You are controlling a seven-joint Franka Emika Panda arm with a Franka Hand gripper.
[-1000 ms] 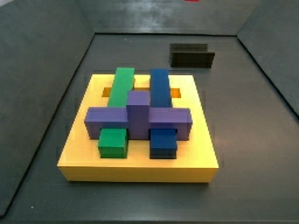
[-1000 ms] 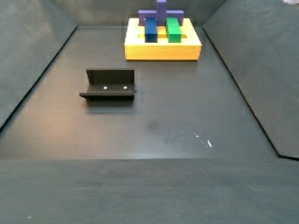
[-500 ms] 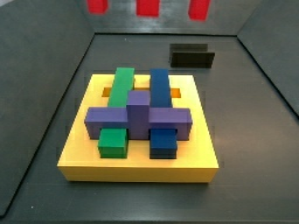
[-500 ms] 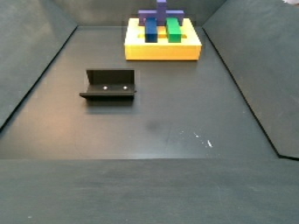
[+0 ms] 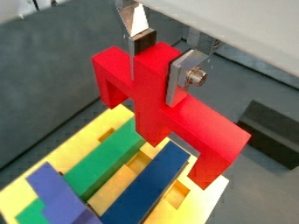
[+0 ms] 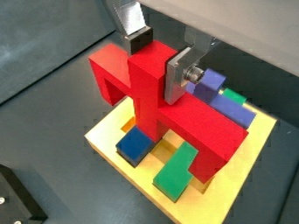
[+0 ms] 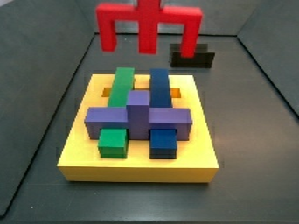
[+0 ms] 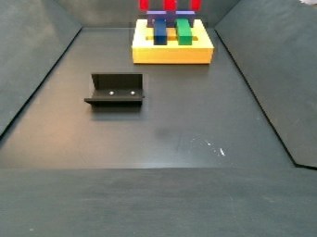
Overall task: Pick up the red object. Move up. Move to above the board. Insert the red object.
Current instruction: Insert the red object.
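Gripping blocky red object (image 5: 163,105), tool (image 5: 162,54).

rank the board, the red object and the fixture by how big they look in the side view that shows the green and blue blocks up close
1. the board, largest by far.
2. the red object, held above it; the gripper is shut on its stub in both wrist views.
3. the fixture, smallest, though it stands farther back, so unsure.
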